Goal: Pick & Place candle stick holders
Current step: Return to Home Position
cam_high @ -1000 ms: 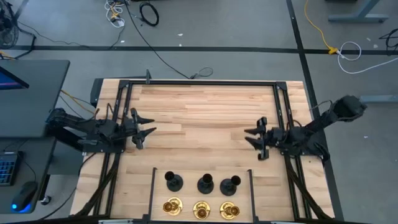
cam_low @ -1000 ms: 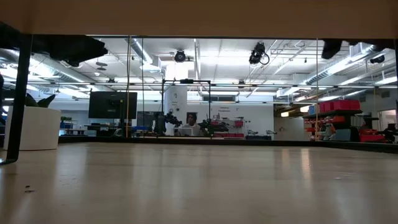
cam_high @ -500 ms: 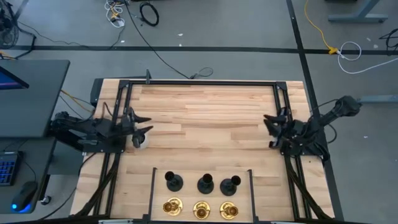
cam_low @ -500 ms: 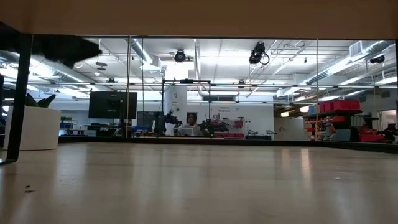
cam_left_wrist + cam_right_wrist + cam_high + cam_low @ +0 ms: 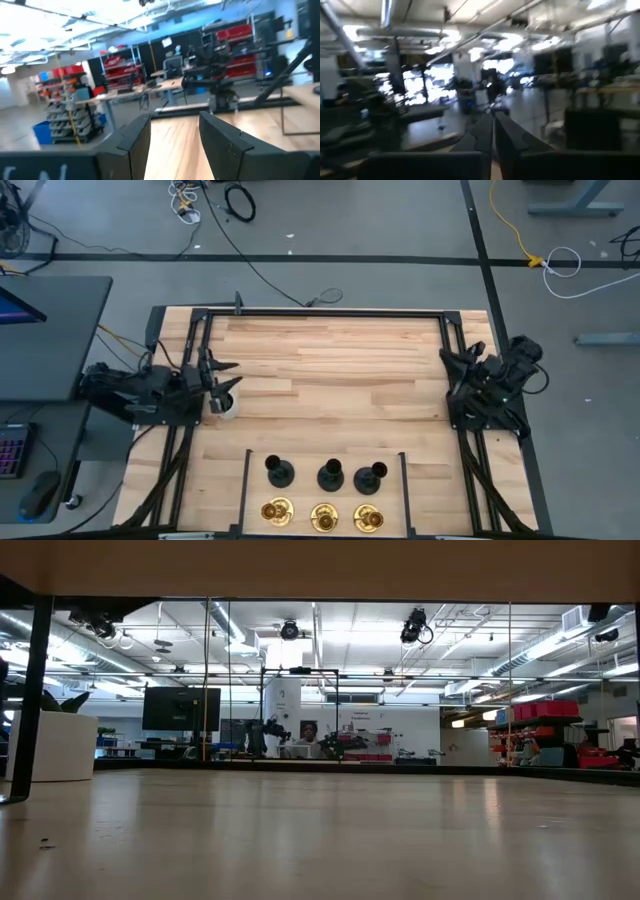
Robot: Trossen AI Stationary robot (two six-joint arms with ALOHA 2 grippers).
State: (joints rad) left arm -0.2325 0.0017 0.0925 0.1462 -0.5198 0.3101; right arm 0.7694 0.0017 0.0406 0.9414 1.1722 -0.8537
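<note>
Across the desk, both arms drawn back to the left and right edges, farther out than a second ago, the right one folded up most. Inside the shelf frame at the near edge, all six candle stick holders upright and unmoved: black row, brass row just beyond it toward the edge. Left pincer spread by the white pot, right pincer pressed together, both pinching nothing; placing judged done, only homing left.
</note>
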